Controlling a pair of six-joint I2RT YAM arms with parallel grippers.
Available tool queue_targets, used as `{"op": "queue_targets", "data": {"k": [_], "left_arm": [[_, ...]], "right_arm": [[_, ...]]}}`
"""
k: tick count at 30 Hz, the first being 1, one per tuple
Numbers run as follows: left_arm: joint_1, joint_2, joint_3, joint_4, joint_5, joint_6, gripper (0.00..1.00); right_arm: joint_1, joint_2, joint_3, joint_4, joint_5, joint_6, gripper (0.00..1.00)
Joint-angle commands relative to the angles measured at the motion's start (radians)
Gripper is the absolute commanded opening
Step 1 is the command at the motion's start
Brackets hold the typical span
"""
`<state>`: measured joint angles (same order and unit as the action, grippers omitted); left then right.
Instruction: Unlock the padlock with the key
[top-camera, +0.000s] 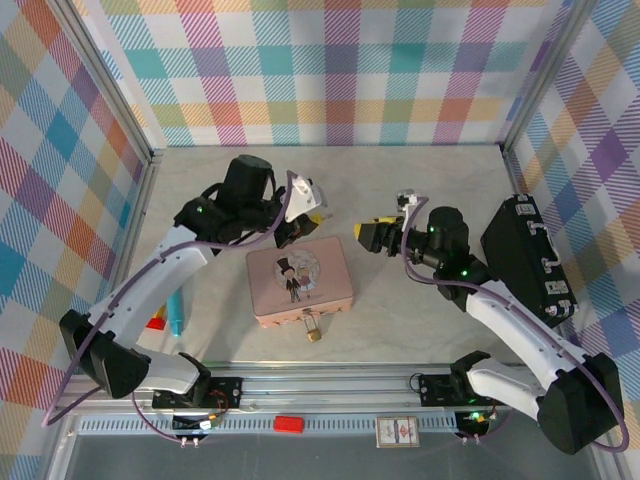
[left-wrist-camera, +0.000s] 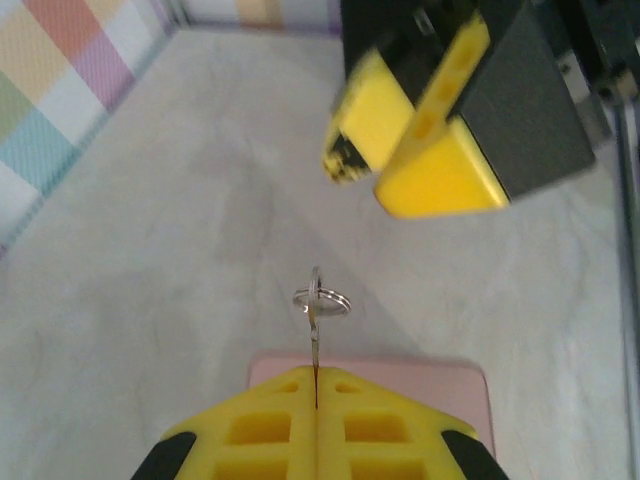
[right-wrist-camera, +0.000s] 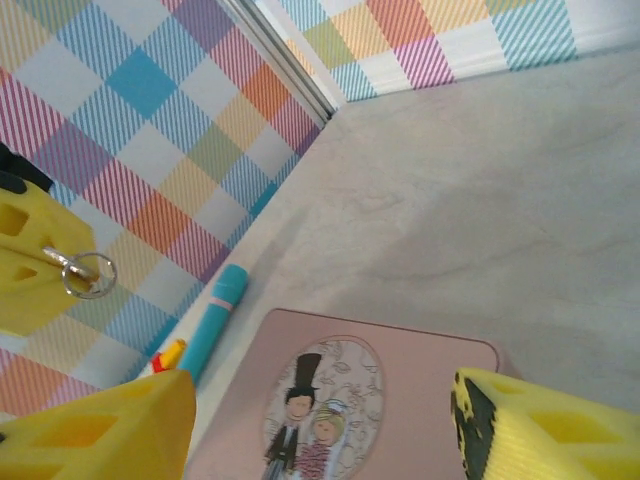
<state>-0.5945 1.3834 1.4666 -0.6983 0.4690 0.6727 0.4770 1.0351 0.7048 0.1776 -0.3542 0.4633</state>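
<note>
Presently: key (left-wrist-camera: 314, 345) pinched in fully closed left end effector (left-wrist-camera: 316, 385), ring end protruding | right end effector (top-camera: 380, 235) wide open, empty | padlock (top-camera: 314, 333) at near edge of pink tin (top-camera: 270, 275) | advise: steady padlock first, align key squarely.

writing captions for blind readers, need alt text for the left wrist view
The left gripper, shut at the bottom edge, pinches the key, which sticks out away from the camera with a small ring at its far end. A pink tin lies just beneath on the pale table, and the right gripper hangs blurred at upper right.
</note>
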Motion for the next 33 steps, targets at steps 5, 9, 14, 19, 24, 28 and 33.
{"op": "queue_targets", "data": {"k": [5,9,14,19,24,28,33], "left_arm": [[-0.073,0.141,0.205,-0.610,-0.216,0.207,0.00],[-0.094,0.141,0.193,-0.594,-0.194,0.208,0.00],[-0.117,0.182,0.201,-0.601,-0.216,0.204,0.00],[-0.125,0.191,0.196,-0.597,-0.191,0.203,0.00],[-0.125,0.172,0.185,-0.581,-0.156,0.204,0.00],[-0.125,0.169,0.186,-0.590,-0.153,0.204,0.00],[-0.126,0.164,0.176,-0.583,-0.162,0.200,0.00]], "right_arm": [[0.014,0.017,-0.176,0.352,-0.192,-0.113,0.62],[0.093,0.048,-0.223,0.479,-0.223,-0.148,0.61],[0.172,0.113,-0.226,0.547,-0.240,-0.184,0.55],[0.206,0.183,-0.209,0.617,-0.264,-0.182,0.47],[0.236,0.249,-0.197,0.666,-0.253,-0.184,0.38],[0.244,0.266,-0.184,0.686,-0.270,-0.173,0.38],[0.246,0.265,-0.173,0.669,-0.264,-0.185,0.35]]}}
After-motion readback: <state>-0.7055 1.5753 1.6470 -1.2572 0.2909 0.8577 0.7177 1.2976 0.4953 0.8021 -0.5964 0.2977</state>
